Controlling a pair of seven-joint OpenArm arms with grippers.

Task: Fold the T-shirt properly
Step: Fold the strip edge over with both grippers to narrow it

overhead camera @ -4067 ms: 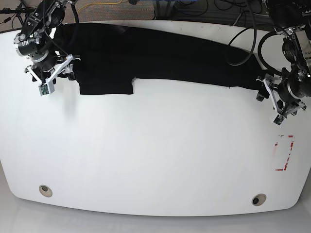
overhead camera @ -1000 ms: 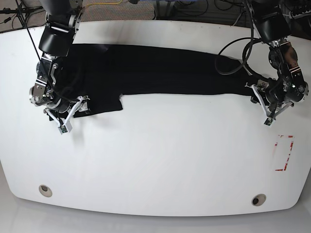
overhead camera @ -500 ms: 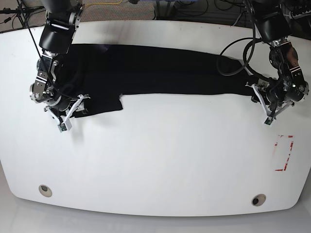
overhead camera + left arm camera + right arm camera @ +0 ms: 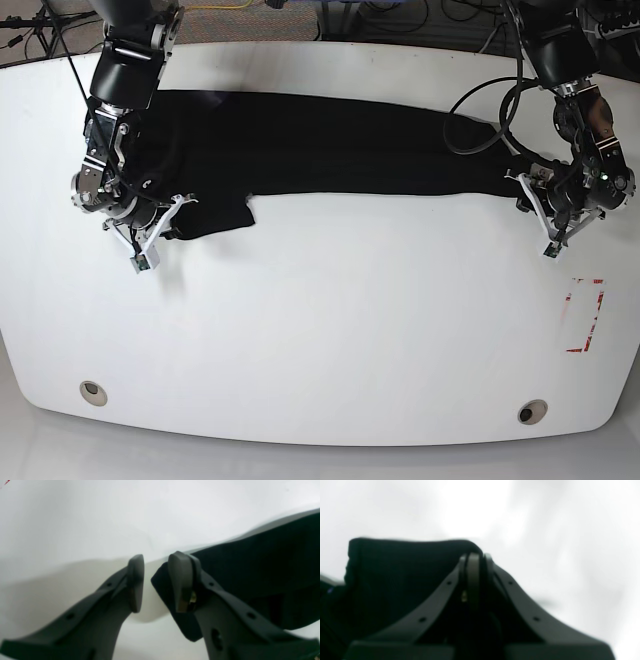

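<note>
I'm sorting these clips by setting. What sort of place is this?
Probably a robotics lab or test bench, not a home. A bare white table carries two arms, cables trail behind its far edge, and red tape marks sit near one corner. Only a black T-shirt lies on it.

No text, brand or number can be read in any view. The only sign is a red rectangular outline marking [image 4: 584, 315] on the white table [image 4: 350, 320], at the base view's right edge.

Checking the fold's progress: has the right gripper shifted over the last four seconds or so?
Yes. In the base view the right gripper, shut on the T-shirt, has come down from the table's far left corner toward the near edge.
</note>
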